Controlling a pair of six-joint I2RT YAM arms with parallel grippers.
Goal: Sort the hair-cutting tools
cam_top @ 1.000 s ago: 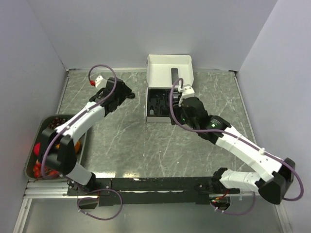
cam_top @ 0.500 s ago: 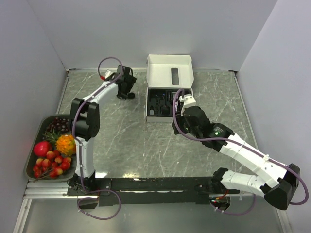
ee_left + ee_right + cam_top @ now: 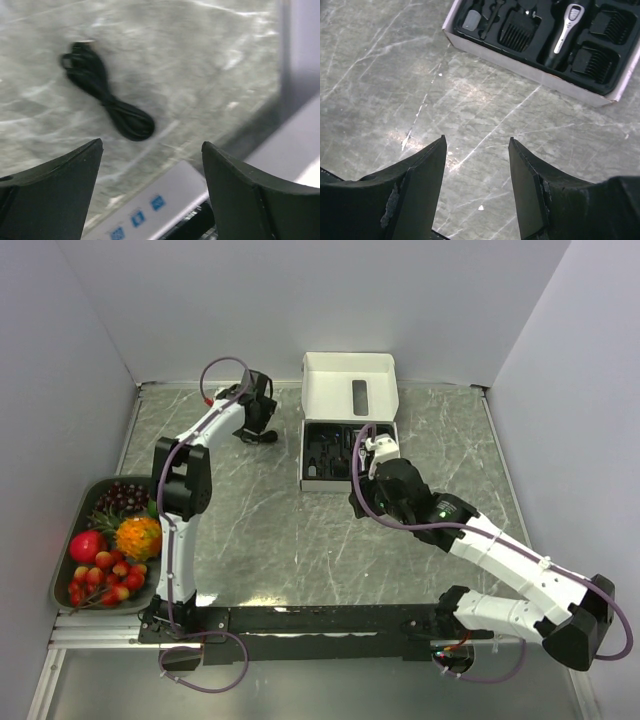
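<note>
**Loose cable may slip a misaligned grasp**

The coiled black cable [image 3: 107, 102] lies flat on the grey marbled table [image 3: 200, 65], in the upper left of the left wrist view. It is outside the white box [image 3: 520, 62], whose dark moulded slots hold the clipper [image 3: 565, 27] and several comb guards [image 3: 517, 32]. In the top view the cable sits just left of the box, in the upper middle of the frame.

The left gripper [image 3: 152, 147] hangs above it with fingers spread wide and nothing between them. The coil lies up and left of the gap, not centred. A descent along this line would likely close beside the thin coil or pinch a single loop, so it unwinds and trails. The box edge shows at the lower frame, near enough for a finger to catch it.

The right gripper [image 3: 477, 140], only part open and empty, hovers over bare table below the box. If both arms converge on the box, they could collide.
</note>
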